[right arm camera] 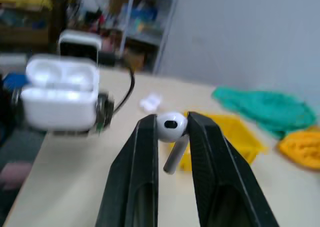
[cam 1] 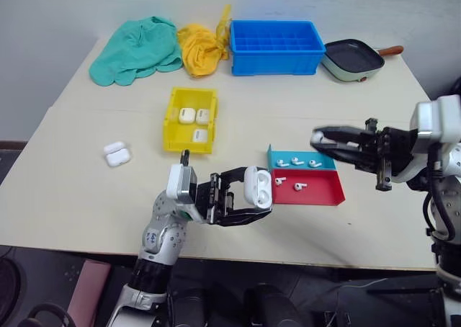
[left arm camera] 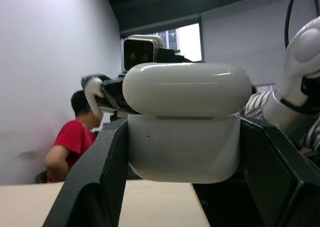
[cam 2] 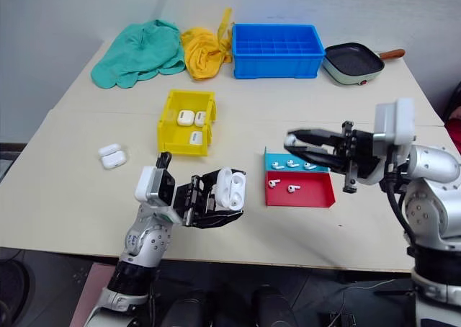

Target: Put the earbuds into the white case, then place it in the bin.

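Observation:
My left gripper (cam 1: 259, 191) is shut on the white case (cam 1: 257, 186) and holds it above the table's front edge, its lid hinged open. The case (left arm camera: 187, 137) sits between the two black fingers in the left wrist view. To its right, my right gripper (cam 1: 315, 136) hangs above the trays, points at the case, and is shut on one earbud (right arm camera: 171, 127). More earbuds (cam 1: 297, 161) lie in the teal tray (cam 1: 272, 156), and two (cam 1: 290, 184) lie in the red tray (cam 1: 320, 194). The yellow bin (cam 1: 171, 119) stands mid-table with three shut white cases inside.
Another open white case (cam 1: 116, 154) lies left of the bin. Along the far edge are a green cloth (cam 1: 135, 50), a yellow cloth (cam 1: 200, 48), a blue compartmented crate (cam 1: 276, 47) and a pan (cam 1: 351, 58). A person in a red shirt (left arm camera: 70, 139) sits beyond the table.

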Available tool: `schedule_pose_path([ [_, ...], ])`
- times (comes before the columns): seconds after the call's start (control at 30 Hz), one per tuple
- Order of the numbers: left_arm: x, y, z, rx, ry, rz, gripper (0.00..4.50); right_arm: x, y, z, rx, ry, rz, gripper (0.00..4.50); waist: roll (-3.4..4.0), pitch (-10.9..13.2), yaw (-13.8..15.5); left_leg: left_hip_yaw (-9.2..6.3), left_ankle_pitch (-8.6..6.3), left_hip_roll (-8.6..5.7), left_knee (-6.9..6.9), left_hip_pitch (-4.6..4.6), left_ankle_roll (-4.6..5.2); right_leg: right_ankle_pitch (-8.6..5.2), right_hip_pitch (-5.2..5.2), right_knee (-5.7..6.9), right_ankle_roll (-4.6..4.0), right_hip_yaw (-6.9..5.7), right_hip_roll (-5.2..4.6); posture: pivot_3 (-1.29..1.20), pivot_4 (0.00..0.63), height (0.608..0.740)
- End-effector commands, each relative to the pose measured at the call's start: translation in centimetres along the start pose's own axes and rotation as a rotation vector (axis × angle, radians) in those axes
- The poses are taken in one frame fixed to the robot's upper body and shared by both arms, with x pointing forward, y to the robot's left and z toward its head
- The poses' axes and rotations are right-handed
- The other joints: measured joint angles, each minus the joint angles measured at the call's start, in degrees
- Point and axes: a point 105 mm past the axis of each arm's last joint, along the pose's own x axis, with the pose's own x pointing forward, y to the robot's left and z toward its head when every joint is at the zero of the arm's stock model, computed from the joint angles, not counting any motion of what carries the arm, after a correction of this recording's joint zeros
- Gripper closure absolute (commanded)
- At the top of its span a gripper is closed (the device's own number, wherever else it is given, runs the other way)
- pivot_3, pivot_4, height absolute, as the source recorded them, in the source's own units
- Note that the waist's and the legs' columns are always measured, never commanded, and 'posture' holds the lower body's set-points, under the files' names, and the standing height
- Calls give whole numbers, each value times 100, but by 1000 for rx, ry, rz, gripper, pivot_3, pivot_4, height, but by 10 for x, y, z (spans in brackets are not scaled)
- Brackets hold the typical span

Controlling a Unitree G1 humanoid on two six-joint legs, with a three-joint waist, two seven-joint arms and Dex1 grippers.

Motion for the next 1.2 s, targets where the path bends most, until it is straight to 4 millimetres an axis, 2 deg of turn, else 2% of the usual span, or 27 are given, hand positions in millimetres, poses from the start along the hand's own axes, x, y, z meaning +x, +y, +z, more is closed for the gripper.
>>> schedule_pose_path([
  [0.03, 6, 7, 11, -4, -55, -1, 1691, 11, 18, 23, 38, -145, -26, 4061, 0, 0, 9, -1, 0, 0, 0, -1, -1, 0, 0, 0, 0, 0, 0, 0, 150, 740],
  [0.2, 8, 9, 18, -41, -66, -16, 1691, 24, 40, 20, 105, -208, -5, 4061, 0, 0, 9, -2, 0, -3, -5, -4, 0, 1, -2, -4, 3, 1, -1, 0, 150, 740],
  [0.53, 8, 4, 21, -81, -50, -46, 1691, 42, 50, 1, 104, -238, 36, 4061, 0, 0, 6, -4, 0, -3, -8, -3, 0, 1, -3, -6, 3, 3, -2, 0, 150, 740],
  [0.83, 7, 2, 21, -70, -23, -46, 1691, 44, 56, -16, 96, -210, 78, 4061, 0, 0, 4, -5, 0, -2, -12, -2, 0, 1, -5, -7, 3, 2, -1, 0, 150, 740],
  [1.2, 10, 6, 21, -46, -9, -42, 1691, 36, 59, -43, 91, -137, 70, 4061, 0, 0, 3, -5, -1, -3, -16, -2, 1, 1, -5, -10, 3, 2, -2, 0, 150, 740],
])
